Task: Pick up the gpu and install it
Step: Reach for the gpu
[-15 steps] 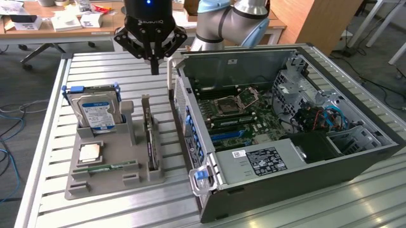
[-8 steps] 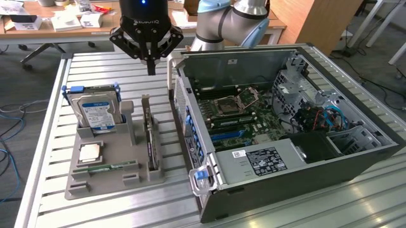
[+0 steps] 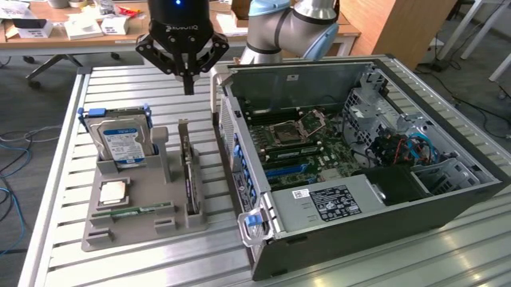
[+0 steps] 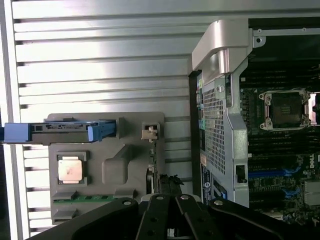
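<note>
The gpu (image 3: 189, 173) is a thin black card standing on edge in a slot of the grey holder tray (image 3: 104, 236), its pale metal bracket at the far end. My gripper (image 3: 189, 88) hangs shut and empty above the slatted table, well above the card. In the wrist view the gpu (image 4: 159, 177) appears edge-on directly in front of my gripper (image 4: 168, 215), whose black fingers (image 4: 155, 220) meet with nothing between them. The open computer case (image 3: 359, 155) lies at the exterior view's right with its motherboard (image 3: 300, 146) exposed.
The tray also holds a hard drive (image 3: 119, 134) in a blue caddy, a CPU (image 3: 114, 191) and a green RAM stick (image 3: 131, 212). The case's raised side wall (image 3: 231, 131) stands close beside the gpu. Cluttered desks stand behind the table.
</note>
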`<state>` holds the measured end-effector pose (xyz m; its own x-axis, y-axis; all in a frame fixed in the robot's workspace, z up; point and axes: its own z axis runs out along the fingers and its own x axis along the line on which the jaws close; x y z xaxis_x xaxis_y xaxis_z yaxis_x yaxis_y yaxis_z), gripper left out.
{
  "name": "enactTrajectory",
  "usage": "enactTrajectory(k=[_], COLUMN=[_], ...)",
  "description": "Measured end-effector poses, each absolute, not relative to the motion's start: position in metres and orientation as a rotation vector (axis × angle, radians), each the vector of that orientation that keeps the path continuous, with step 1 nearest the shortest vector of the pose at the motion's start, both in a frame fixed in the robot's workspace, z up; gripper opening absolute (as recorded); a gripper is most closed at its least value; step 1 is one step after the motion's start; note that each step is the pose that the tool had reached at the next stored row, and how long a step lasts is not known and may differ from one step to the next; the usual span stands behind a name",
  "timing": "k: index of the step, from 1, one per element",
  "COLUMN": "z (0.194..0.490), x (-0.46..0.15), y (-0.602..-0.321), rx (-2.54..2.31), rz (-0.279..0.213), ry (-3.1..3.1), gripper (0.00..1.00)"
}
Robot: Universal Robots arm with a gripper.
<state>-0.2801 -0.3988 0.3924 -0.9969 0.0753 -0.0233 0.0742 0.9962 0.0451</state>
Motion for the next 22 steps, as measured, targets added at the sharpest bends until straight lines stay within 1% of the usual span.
enactTrajectory(k=[22], z=[0.3924], x=[-0.2869], y=[-0.3988], rx=[0.116], rz=[0.069], ry=[3.114], gripper=[0.11])
